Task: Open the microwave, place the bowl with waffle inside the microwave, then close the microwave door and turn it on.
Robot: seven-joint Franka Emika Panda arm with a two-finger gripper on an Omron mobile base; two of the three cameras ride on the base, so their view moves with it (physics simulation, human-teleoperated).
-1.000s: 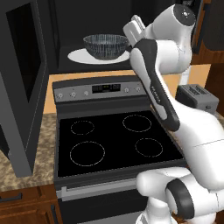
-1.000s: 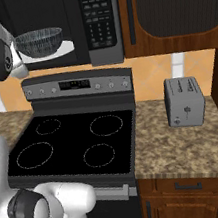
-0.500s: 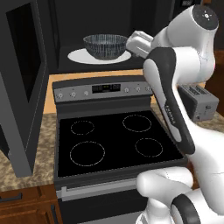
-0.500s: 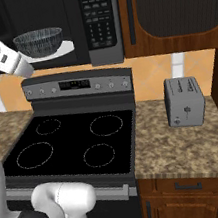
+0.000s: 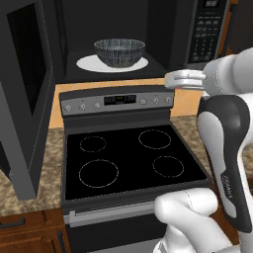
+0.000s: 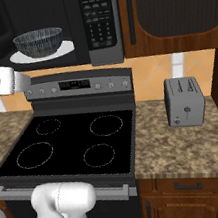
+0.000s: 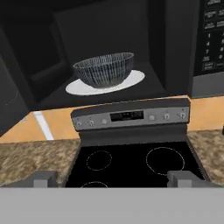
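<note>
Left base view: bowl (image 5: 119, 51) sits on the white turntable (image 5: 86, 63) inside the microwave (image 5: 163, 34); the door (image 5: 23, 94) hangs wide open at left. The arm's wrist has dropped from bowl level half a second ago to just below the cavity's right corner, above the stove (image 5: 131, 158); the pincer's tips cannot be made out here.
Right base view: bowl in the same spot on the turntable, unchanged; the white forearm now crosses lower at the left edge, over the stove's back panel. Toaster (image 6: 183, 101) stands on the worktop (image 6: 188, 142) to the right.
Hand view: pincer (image 7: 117, 178) spread wide and empty, tips low over the burners, well back from the bowl. Waffle cannot be made out inside the bowl.
</note>
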